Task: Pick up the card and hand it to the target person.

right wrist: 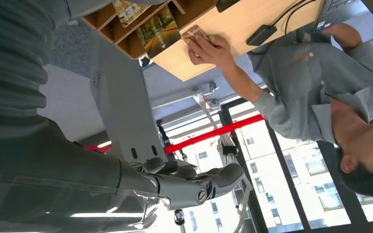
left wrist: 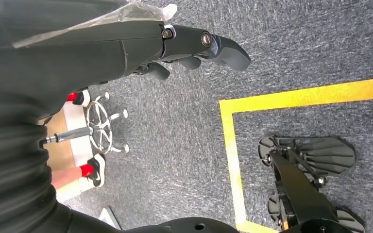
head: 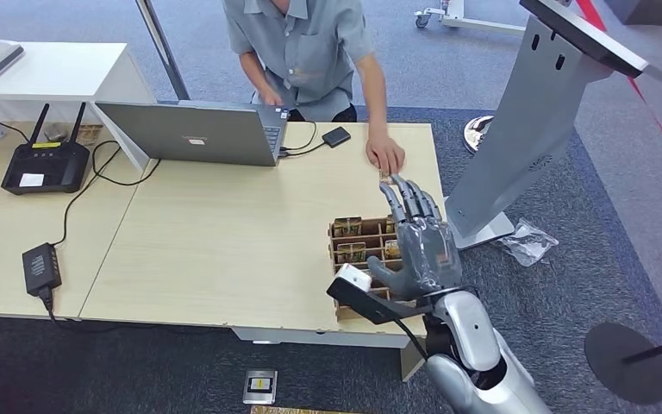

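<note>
Right hand [head: 421,246], fingers spread and empty, hovers over wooden table [head: 224,250]; carpeted floor [head: 569,285].

The card box [head: 362,250] sits on the table [head: 224,250], perhaps under the robot hand [head: 422,246], right of the laptop [head: 194,132].

Bright even indoor light, soft shadows, windows [right wrist: 291,160] perhaps overexposed, sleeve edges blurred

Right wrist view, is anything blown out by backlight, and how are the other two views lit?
Right wrist view: windows behind the person are bright, near blown out, and the right hand is dim. Head view: even light, soft shadows on the table. Left wrist view: sharp carpet, dark left hand.
</note>
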Motion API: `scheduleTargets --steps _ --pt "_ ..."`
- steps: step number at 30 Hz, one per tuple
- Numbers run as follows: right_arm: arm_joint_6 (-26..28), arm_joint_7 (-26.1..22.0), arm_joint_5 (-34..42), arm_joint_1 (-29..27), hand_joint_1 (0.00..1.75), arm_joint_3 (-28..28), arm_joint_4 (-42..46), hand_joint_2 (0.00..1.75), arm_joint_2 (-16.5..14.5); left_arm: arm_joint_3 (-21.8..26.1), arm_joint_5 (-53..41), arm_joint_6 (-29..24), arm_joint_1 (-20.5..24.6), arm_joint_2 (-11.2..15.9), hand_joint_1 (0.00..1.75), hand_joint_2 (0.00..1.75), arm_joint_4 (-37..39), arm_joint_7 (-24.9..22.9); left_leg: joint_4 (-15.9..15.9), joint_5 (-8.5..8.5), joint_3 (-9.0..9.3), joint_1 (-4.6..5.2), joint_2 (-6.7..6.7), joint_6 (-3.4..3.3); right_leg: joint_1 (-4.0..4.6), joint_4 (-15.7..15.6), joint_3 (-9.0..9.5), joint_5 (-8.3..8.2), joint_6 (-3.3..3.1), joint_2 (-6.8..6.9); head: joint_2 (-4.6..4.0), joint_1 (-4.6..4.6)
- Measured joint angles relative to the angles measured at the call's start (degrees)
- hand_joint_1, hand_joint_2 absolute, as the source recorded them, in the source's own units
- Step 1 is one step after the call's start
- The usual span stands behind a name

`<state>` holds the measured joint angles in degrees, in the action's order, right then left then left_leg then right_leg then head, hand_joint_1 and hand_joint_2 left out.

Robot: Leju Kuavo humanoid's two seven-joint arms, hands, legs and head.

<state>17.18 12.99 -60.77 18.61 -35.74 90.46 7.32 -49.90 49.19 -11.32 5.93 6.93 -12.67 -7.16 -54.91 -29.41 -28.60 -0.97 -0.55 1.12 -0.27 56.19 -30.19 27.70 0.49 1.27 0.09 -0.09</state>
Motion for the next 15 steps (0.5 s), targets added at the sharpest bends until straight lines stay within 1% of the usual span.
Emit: scheduleTargets --steps 6,8,9,10,11,12,13,15 --pt "-1.4 -1.71 0.12 -2.98 0.0 1.35 6.01 1.75 2.07 0.01 1.33 -0.27 0.01 0.0 0.0 1.75 0.09 -0.66 0.0 0.0 0.0 0.0 0.0 0.0 0.0 0.0 0.01 0.0 0.0 0.0 0.0 0.01" --pt "-1.87 -3.17 1.37 -3.29 0.02 1.46 7.05 1.75 2.47 0.09 2.4 -1.04 0.02 -0.02 0.0 0.87 0.11 -1.24 0.0 0.0 0.0 0.0 -0.01 0.0 0.0 0.0 0.02 -0.01 0.0 0.0 0.0 0.01" --pt "-1.99 -3.87 2.1 -3.33 0.24 1.44 7.29 1.75 2.57 0.14 2.9 -1.49 0.04 -0.03 0.0 0.44 0.12 -1.49 0.0 0.0 0.0 0.0 -0.01 0.0 0.0 0.0 0.02 -0.01 0.0 0.0 0.0 0.01" --pt "-2.0 -4.4 2.72 -3.33 0.67 1.41 7.38 1.75 2.59 0.19 3.25 -1.88 0.05 -0.05 0.0 0.0 0.12 -1.68 0.0 0.0 0.0 0.0 0.0 0.0 0.0 0.0 0.02 -0.01 0.0 0.0 0.0 0.01" --pt "-1.97 -4.74 3.3 -3.32 1.09 1.38 7.39 1.75 2.59 0.21 3.49 -2.15 0.05 -0.08 0.0 0.0 0.12 -1.8 0.0 0.0 0.0 0.0 0.01 0.0 0.0 0.0 0.02 -0.01 0.0 0.0 0.0 0.0" --pt "-1.95 -5.0 3.96 -3.32 1.44 1.37 7.39 1.75 2.6 0.22 3.67 -2.32 0.05 -0.1 0.0 0.0 0.12 -1.89 0.0 0.0 0.0 0.0 0.01 0.0 0.0 0.0 0.02 -0.01 0.0 0.0 0.0 0.01" --pt "-1.93 -5.2 4.72 -3.32 1.56 1.36 7.39 1.75 2.61 0.22 3.8 -2.43 0.05 -0.13 0.0 0.0 0.12 -1.97 0.0 0.0 0.0 0.0 0.01 0.0 0.0 0.0 0.02 -0.01 0.0 0.0 0.0 0.01" --pt "-1.99 -5.56 6.31 -3.32 1.4 1.36 7.39 1.75 2.62 0.22 3.94 -2.47 0.06 -0.18 0.0 0.0 0.12 -2.06 0.0 0.0 0.0 0.0 0.0 0.0 0.0 0.0 0.02 -0.01 0.0 0.0 0.0 0.01"
